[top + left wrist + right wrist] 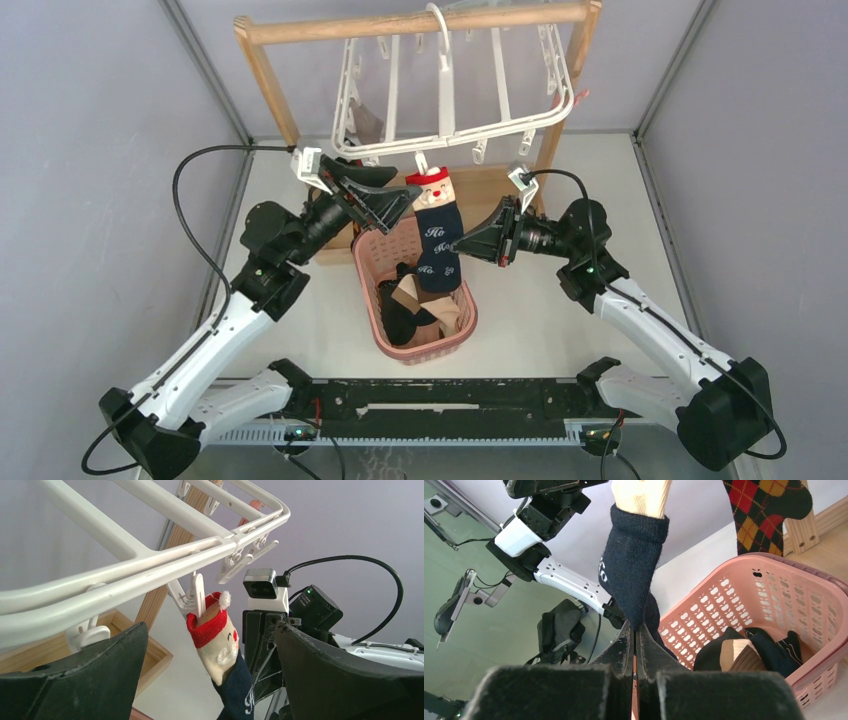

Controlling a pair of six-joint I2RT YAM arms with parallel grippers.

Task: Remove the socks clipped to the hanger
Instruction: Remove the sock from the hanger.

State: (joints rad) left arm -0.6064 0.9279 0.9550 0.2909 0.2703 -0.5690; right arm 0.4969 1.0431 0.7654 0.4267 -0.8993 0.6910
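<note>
- While the left gripper (403, 192) is holding its fingers spread wide just beside the cuff, the Santa sock (437, 245) is hanging toe-down from a white clip (199, 596) on the front rail of the hanger (460, 132), directly above the pink basket (462, 325).
- The sock is showing a red cuff with a white pom-pom, a cream face band with a small red mark and a white beard, and a navy foot.
- White lettering reading "Ho" is appearing three times on the navy part in the top view; the white lettering in the right wrist view is turning away and cannot be read.
- The right gripper (635, 630) is pressing its fingers together on the navy lower end of the sock, pinching the fabric.
- The hanger, a white slatted frame, is hanging by its hook from the bar of the wooden rack (400, 24).
- A red, yellow and black argyle sock (766, 510) is showing at the top of the right wrist view, beyond the basket.
- Black and brown-and-cream loose socks (412, 305) are lying in the basket.
</note>
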